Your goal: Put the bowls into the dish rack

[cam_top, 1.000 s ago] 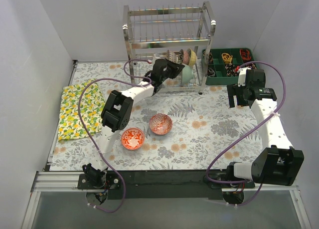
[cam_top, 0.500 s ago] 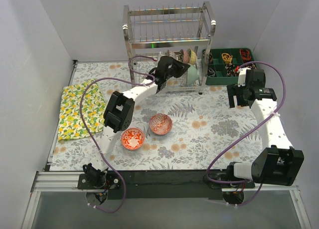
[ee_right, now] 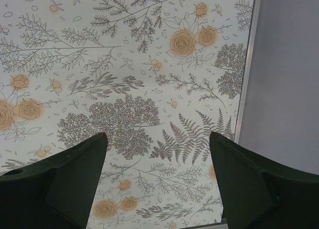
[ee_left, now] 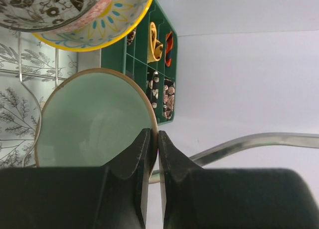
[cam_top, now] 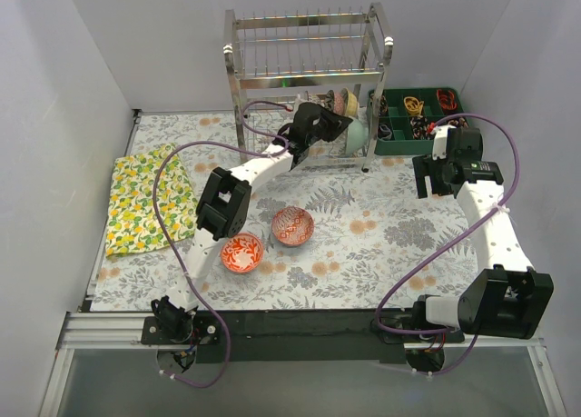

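Pale green bowl (ee_left: 94, 119) was at dish rack (cam_top: 309, 35) lower tier, beside yellow-centred bowl (ee_left: 107, 24), left hand (ee_left: 153, 136) clamped on its rim. Right hand (ee_right: 157, 136) jaws apart, empty, above tabletop (ee_right: 149, 64). Orange-red bowl (cam_top: 241, 252) and pink-red bowl (cam_top: 292, 225) sat on tabletop.

Floral mat (cam_top: 381, 226): pale, grey ferns, orange blooms; covers tabletop.
Lemon-print cloth (cam_top: 145, 199): yellow-green, lying flat at mat's left edge.
Green tray (cam_top: 408, 148): compartmented, far right corner, close to wall.
Tray contents: yellow items (cam_top: 414, 103), red items (cam_top: 446, 97), dark patterned pieces; kind unclear.
White walls (cam_top: 91, 72): three sides.
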`<state>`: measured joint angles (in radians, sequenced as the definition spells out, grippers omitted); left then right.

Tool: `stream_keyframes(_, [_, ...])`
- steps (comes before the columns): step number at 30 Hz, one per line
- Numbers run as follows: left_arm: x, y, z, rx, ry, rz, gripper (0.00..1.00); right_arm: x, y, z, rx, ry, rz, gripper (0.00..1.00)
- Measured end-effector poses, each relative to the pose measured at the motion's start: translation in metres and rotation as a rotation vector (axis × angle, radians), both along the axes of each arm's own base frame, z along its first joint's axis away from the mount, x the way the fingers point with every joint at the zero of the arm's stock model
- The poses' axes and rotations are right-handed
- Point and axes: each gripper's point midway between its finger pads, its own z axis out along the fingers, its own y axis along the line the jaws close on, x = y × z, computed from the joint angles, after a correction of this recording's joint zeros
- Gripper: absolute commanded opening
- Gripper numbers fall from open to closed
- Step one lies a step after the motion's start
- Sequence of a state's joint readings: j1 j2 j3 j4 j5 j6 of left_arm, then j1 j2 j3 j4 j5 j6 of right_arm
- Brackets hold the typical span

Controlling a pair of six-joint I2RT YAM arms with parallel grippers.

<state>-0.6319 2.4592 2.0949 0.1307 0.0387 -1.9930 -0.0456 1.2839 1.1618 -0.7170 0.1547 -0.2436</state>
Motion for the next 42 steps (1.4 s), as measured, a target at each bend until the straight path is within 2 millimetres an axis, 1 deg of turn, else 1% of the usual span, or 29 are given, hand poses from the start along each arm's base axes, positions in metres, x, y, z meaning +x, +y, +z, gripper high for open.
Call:
stream_keyframes(3, [0.002, -0.001, -0.006, 0.000, 0.005, 0.006, 0.00, 0.000, 0.000, 0.000, -0.001, 0.000, 0.001, 0.91])
stream_keyframes(14, [0.012, 0.009, -0.009, 0.002, 0.008, 0.025, 0.00, 0.000, -0.001, 0.000, -0.012, 0.003, 0.016, 0.91])
stream_keyframes(15, [0.012, 0.010, -0.010, 0.001, 0.007, 0.026, 0.02, 0.000, -0.001, 0.000, -0.012, 0.003, 0.016, 0.91])
stream_keyframes(16, [0.013, 0.011, -0.010, 0.000, 0.007, 0.026, 0.20, 0.000, -0.001, 0.000, -0.012, 0.004, 0.016, 0.91])
stream_keyframes(17, [0.012, 0.011, -0.011, -0.002, 0.005, 0.026, 0.30, 0.000, -0.001, 0.000, -0.011, 0.004, 0.016, 0.91])
stream_keyframes(18, [0.012, 0.012, -0.012, 0.000, 0.005, 0.026, 0.37, 0.000, -0.001, -0.001, -0.011, 0.005, 0.016, 0.91])
stream_keyframes(19, [0.011, 0.013, -0.013, -0.001, 0.007, 0.027, 0.47, 0.000, 0.000, -0.001, -0.010, 0.004, 0.016, 0.91])
stream_keyframes(20, [0.010, 0.013, -0.015, 0.001, 0.009, 0.026, 0.60, 0.000, 0.000, -0.001, -0.010, 0.004, 0.015, 0.91])
stream_keyframes(22, [0.009, 0.013, -0.016, 0.003, 0.012, 0.024, 0.63, 0.000, 0.000, -0.001, -0.007, 0.004, 0.017, 0.92])
stream_keyframes(23, [0.008, 0.013, -0.016, -0.001, 0.012, 0.023, 0.66, 0.000, 0.000, -0.001, -0.005, 0.004, 0.018, 0.92])
stream_keyframes(26, [0.008, 0.013, -0.013, -0.010, 0.004, 0.024, 0.72, -0.001, 0.001, -0.002, -0.003, 0.005, 0.018, 0.92])
stream_keyframes(30, [0.002, 0.016, -0.008, -0.013, 0.001, 0.023, 0.75, -0.008, 0.003, -0.009, 0.010, 0.016, 0.019, 0.92])
stream_keyframes(34, [-0.018, 0.028, 0.004, -0.007, 0.014, 0.010, 0.77, -0.015, 0.007, -0.012, 0.033, 0.013, 0.016, 0.92])
stream_keyframes(35, [-0.025, 0.032, 0.006, -0.002, 0.018, -0.002, 0.77, -0.016, 0.008, -0.012, 0.039, 0.010, 0.016, 0.92])
stream_keyframes(36, [-0.036, 0.036, 0.009, 0.008, 0.019, -0.019, 0.82, -0.016, 0.010, -0.011, 0.048, 0.006, 0.016, 0.92])
stream_keyframes(37, [-0.045, 0.041, 0.014, 0.017, 0.006, -0.041, 0.80, -0.016, 0.011, -0.011, 0.054, 0.001, 0.015, 0.92])
stream_keyframes(40, [-0.088, 0.055, 0.026, 0.081, -0.094, -0.152, 0.79, -0.013, 0.014, -0.009, 0.077, -0.015, 0.014, 0.92])
stream_keyframes(42, [-0.122, 0.066, 0.024, 0.149, -0.184, -0.236, 0.78, -0.011, 0.016, -0.008, 0.091, -0.027, 0.014, 0.92])
